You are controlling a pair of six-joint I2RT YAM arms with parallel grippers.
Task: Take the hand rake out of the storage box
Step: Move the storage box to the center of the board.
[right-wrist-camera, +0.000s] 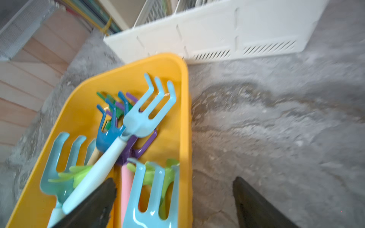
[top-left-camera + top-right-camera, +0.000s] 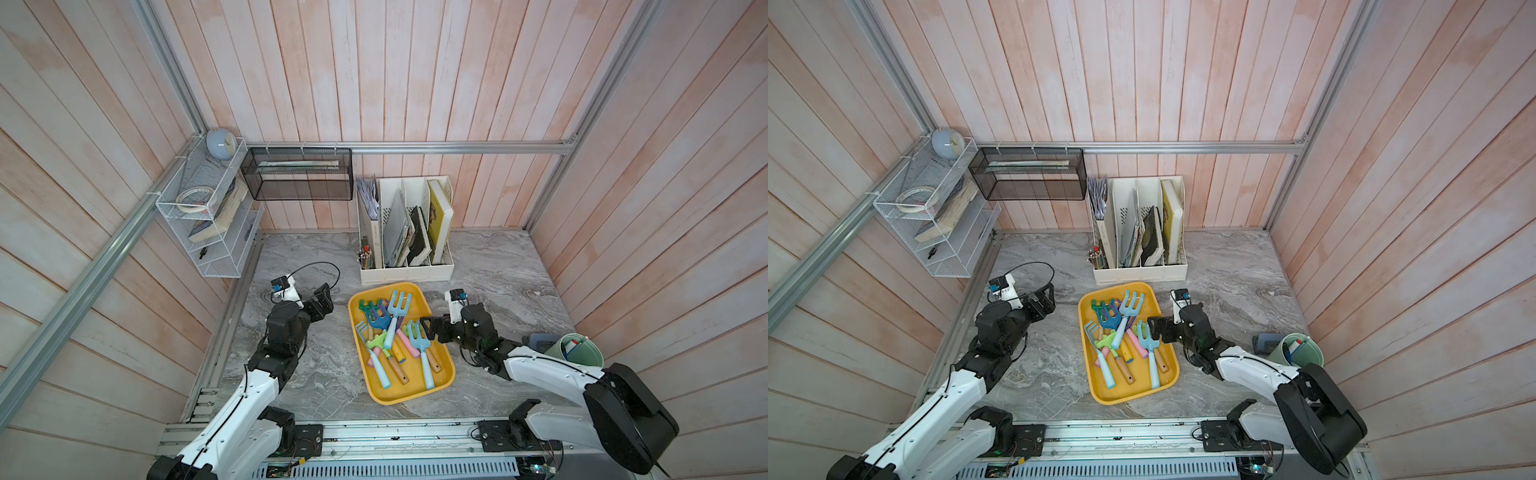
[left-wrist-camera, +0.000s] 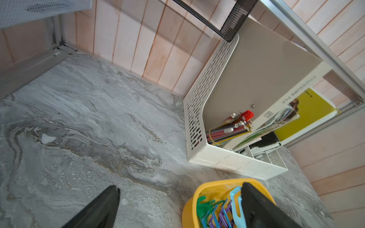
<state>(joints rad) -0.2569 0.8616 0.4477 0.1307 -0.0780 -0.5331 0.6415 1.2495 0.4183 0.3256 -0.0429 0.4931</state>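
Right tool [image 2: 428, 328] hovered at storage box [image 2: 397, 400] rim, jaws apart, empty.
Left tool [image 2: 323, 296] was wide open; hand rakes [image 2: 390, 328] lay beside right tool.

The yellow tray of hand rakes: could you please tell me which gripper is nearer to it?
Right. The right gripper is open and straddles the rim of the tray, partly above the rakes. The left gripper, also open, hangs over the table off the tray's opposite side.
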